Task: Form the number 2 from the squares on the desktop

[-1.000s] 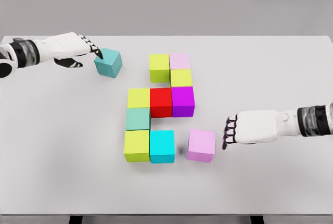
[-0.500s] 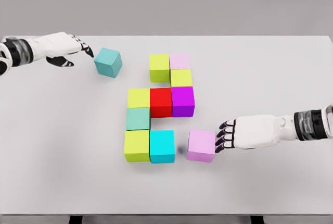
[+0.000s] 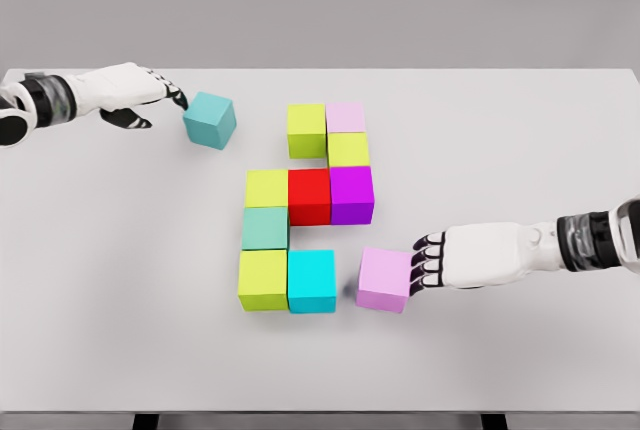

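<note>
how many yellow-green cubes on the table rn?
4. One at the top left of the cluster, one below the pale pink cube, one left of the red cube, one at the bottom left corner. None seem hidden.

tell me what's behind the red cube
Directly behind the red cube is bare table, then a yellow-green cube farther back. Nothing there is hidden.

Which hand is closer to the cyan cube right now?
Right. The right hand is beyond the lilac cube beside the cyan cube; the left hand is far off at the teal cube.
</note>
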`<state>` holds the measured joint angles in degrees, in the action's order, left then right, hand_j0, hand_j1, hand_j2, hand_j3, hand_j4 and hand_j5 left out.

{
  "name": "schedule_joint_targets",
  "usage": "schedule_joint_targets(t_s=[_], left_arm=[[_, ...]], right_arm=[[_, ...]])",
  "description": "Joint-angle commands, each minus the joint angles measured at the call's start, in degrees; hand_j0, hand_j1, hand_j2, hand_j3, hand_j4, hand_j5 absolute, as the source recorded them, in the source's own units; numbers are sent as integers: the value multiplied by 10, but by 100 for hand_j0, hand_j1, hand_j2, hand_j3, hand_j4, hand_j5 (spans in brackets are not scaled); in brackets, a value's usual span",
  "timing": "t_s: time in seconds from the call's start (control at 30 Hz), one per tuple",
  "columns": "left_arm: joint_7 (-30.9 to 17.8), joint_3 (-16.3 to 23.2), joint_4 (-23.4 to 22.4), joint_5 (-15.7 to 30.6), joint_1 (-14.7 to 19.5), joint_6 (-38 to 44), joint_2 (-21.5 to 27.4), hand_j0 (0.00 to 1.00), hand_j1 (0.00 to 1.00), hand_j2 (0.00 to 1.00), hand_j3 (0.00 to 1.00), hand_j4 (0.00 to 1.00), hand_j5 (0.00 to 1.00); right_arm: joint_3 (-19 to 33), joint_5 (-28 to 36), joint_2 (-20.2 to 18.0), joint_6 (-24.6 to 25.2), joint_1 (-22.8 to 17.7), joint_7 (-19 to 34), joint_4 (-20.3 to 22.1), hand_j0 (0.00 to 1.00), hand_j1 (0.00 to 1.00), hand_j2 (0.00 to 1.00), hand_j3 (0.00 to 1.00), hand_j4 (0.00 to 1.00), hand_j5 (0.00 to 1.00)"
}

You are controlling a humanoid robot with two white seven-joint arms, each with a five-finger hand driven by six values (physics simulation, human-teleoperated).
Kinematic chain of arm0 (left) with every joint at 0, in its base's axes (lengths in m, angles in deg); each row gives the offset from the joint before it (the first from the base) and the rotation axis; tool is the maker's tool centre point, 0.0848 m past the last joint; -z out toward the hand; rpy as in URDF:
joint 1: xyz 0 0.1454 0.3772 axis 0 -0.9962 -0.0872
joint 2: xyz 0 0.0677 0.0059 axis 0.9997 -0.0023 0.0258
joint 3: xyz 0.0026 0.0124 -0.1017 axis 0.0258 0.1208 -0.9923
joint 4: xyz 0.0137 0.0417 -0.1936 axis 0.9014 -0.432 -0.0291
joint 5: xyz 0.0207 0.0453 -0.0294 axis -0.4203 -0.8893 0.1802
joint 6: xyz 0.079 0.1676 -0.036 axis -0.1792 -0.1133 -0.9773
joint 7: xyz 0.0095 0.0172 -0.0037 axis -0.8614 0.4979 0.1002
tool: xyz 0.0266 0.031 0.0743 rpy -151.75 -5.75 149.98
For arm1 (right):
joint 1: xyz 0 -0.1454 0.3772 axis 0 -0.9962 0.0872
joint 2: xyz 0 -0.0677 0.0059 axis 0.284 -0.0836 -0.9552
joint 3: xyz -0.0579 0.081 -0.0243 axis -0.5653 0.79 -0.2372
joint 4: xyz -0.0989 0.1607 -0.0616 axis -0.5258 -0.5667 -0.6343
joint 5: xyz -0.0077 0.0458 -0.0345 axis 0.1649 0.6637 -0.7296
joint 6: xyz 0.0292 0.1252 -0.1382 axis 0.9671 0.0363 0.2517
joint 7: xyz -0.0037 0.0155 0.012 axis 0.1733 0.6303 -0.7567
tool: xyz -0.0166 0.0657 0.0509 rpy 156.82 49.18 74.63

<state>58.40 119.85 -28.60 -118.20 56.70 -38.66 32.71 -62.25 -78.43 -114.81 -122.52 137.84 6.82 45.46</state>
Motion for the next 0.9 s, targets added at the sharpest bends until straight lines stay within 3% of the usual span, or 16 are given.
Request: schedule_joint_targets(t_s=[0.0, 0.5, 0.87], left_arm=[[0, -1, 3, 3, 0, 1, -1, 72, 72, 72, 72, 72, 72], [0, 4, 62, 3, -8, 1, -1, 72, 72, 72, 72, 72, 72], [0, 13, 70, 3, -9, 1, 2, 73, 73, 73, 73, 73, 73]], right_arm=[[1, 3, 2, 0, 0, 0, 1, 93, 93, 93, 93, 93, 93], [7, 8, 13, 0, 1, 3, -1, 93, 93, 93, 93, 93, 93], [14, 10, 17, 0, 1, 5, -2, 93, 93, 93, 93, 93, 93]])
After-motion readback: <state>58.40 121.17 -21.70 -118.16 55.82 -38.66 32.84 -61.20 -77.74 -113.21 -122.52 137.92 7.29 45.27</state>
